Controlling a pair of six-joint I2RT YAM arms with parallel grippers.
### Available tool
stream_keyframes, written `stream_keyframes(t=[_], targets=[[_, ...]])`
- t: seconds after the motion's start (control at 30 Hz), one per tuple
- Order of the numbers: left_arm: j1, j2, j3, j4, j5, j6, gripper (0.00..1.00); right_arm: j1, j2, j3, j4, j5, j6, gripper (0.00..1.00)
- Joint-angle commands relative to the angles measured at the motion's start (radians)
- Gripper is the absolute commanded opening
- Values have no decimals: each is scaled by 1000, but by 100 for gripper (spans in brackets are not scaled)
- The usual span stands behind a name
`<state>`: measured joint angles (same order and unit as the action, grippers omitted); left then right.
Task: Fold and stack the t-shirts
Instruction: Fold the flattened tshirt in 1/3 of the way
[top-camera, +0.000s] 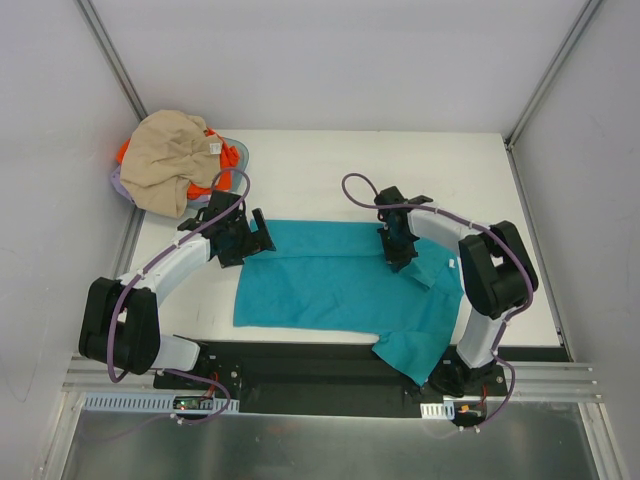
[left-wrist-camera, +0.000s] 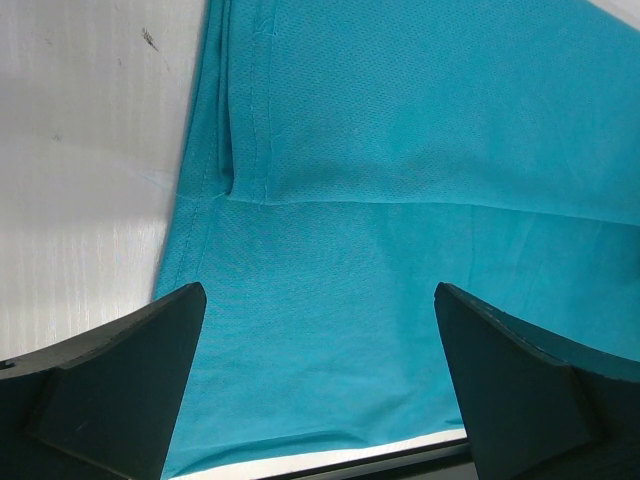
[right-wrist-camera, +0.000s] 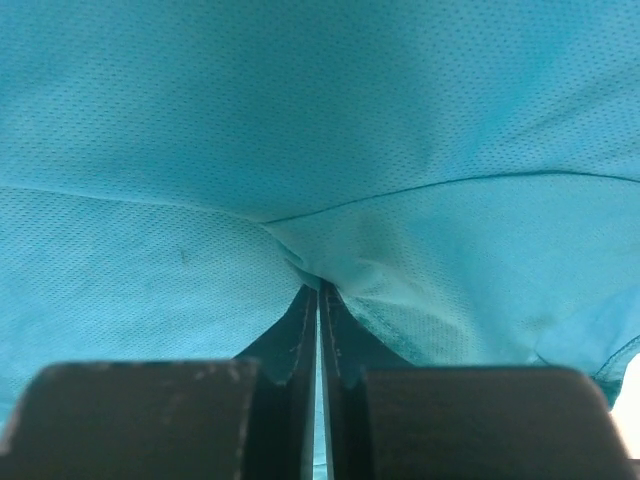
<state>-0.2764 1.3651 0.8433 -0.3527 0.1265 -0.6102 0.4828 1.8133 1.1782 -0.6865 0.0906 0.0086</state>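
Observation:
A teal-blue t-shirt lies spread across the middle of the table, its right part hanging over the near edge. My left gripper hovers wide open over the shirt's left edge; in the left wrist view the cloth fills the gap between the fingers of that gripper. My right gripper is down on the shirt's right part. In the right wrist view it is shut, with a fold of teal cloth pinched at its tips. A beige t-shirt lies crumpled on an orange one at the back left.
A grey-blue basket holds the beige and orange shirts at the table's back left corner. White walls with metal rails close in the left, back and right sides. Bare white table shows left of the teal shirt.

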Motion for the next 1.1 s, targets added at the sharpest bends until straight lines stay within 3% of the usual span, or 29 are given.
stream_keyframes(t=[0.0, 0.43, 0.53, 0.6, 0.63, 0.73, 0.77, 0.93, 1.07], targets=[[-10, -21, -6, -17, -4, 10, 100, 0, -42, 31, -36, 14, 17, 1], [-10, -4, 13, -35, -13, 21, 99, -1, -69, 44, -143, -219, 37, 2], [-10, -1, 13, -40, -16, 21, 99, -1, -54, 61, -143, -227, 47, 12], [-10, 2, 16, -39, -18, 21, 99, 0, -55, 67, -145, -221, 48, 33], [-10, 2, 20, -40, -15, 21, 99, 0, -61, 72, -150, -219, 50, 38], [-10, 8, 34, -43, -10, 21, 99, -3, -114, 69, -157, -190, 48, 73], [-10, 12, 39, -43, -4, 21, 99, -4, -133, 67, -160, -177, 50, 98], [-14, 61, 100, -43, 25, 20, 99, -62, -279, 11, -125, -153, 68, 96], [-26, 126, 155, -40, 27, 20, 99, -221, -319, -81, -9, -253, 67, 97]])
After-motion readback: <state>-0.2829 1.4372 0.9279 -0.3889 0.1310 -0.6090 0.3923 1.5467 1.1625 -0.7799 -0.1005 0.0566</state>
